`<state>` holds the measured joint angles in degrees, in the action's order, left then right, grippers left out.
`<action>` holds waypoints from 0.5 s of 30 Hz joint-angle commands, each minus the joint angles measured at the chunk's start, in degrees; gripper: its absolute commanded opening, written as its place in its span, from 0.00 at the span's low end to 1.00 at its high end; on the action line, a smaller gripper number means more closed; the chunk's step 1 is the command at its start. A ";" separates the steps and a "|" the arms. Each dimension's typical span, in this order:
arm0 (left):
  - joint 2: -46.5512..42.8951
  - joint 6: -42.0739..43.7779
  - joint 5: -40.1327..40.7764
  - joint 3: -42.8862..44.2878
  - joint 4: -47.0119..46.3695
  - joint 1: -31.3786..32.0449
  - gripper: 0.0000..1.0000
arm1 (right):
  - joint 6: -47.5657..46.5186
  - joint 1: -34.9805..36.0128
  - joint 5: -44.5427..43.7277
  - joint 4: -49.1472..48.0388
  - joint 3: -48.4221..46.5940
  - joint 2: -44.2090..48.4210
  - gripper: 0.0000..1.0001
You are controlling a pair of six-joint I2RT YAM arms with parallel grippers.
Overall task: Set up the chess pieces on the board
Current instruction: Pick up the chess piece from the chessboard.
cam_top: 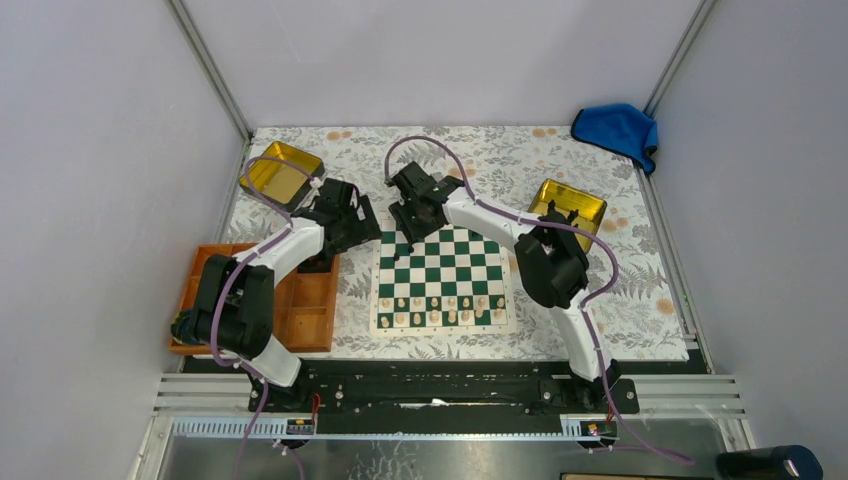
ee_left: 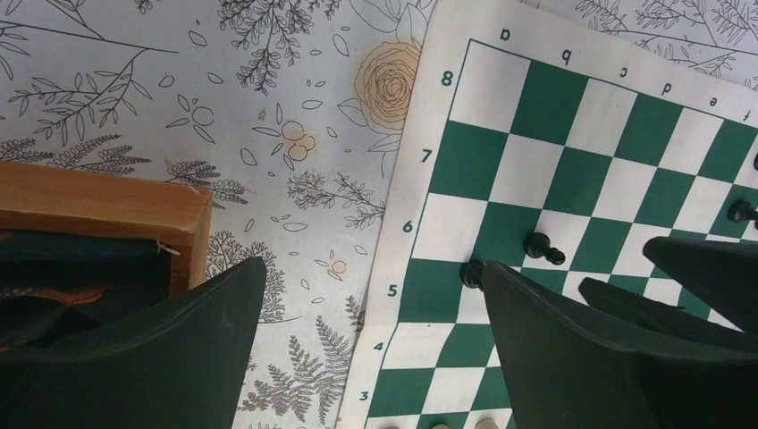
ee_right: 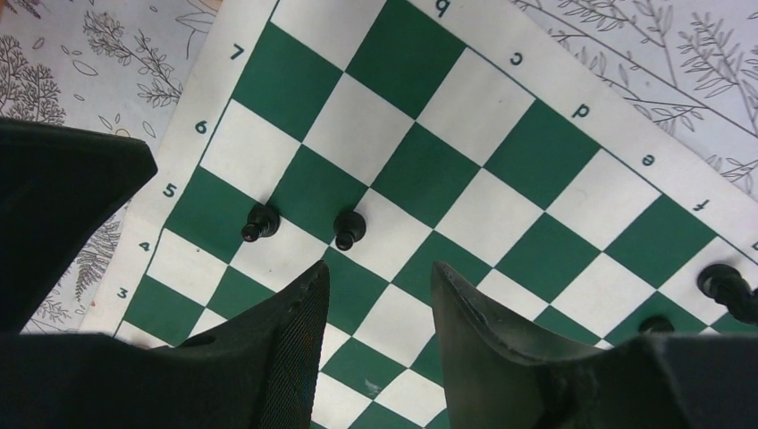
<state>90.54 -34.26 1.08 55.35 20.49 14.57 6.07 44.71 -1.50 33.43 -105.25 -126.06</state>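
**Hazards**

1. Near edge of the board (cam_top: 376, 290): the cream pieces (cam_top: 445, 308) fill the two nearest rows. A low arm link crossing this edge can topple them. The right arm's elbow hangs just beside the board's right edge.
2. Left edge of the board: two black chess pieces (ee_right: 259, 222) stand side by side, apparently upright, just ahead of the right gripper (ee_right: 380, 265). Its jaws are moderately apart and hold nothing. A forward or sideways drift puts a finger against either piece. Two more black pieces sit farther along, towards the right.
3. The left gripper (ee_left: 371, 268) hangs with its jaws at full spread and empty, straddling the board's left border. One finger is close to the same two pieces, and both grippers crowd this one corner. The judged risks are contact between the arms and a snagged board edge.

**Clearances**

- The board lies mid-worktop, towards the near edge.
- The orange tray (cam_top: 310, 300) bounds the left side, leaving a narrow strip of worktop before the board.
- The gold tins (cam_top: 280, 172) sit beyond, at far left and right.
- The blue cloth (cam_top: 615, 130) occupies the far right corner.
- A bare band lies between the board's far edge and the worktop's far edge.
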 commanded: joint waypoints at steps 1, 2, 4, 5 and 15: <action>-1.66 -0.79 0.63 -0.92 -2.82 -0.24 0.99 | 0.09 0.93 2.55 0.54 -3.43 -1.03 0.52; -1.68 -0.85 0.59 -1.01 -2.89 -0.24 0.99 | 0.09 0.99 2.78 0.56 -3.54 -1.28 0.52; -1.55 -0.89 0.44 -1.12 -3.14 -0.24 0.99 | 0.09 1.03 2.98 0.58 -3.83 -1.75 0.52; -1.56 -0.89 0.35 -1.12 -3.16 -0.25 0.99 | 0.09 1.11 2.99 0.58 -3.96 -1.96 0.52; -1.36 -0.75 0.24 -1.30 -3.31 -0.25 0.99 | -0.08 1.24 3.56 1.03 -5.73 -4.22 0.49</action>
<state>90.39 -34.63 1.06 54.72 20.08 14.57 6.09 45.30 0.91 34.02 -108.05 -129.75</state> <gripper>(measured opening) 0.986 0.499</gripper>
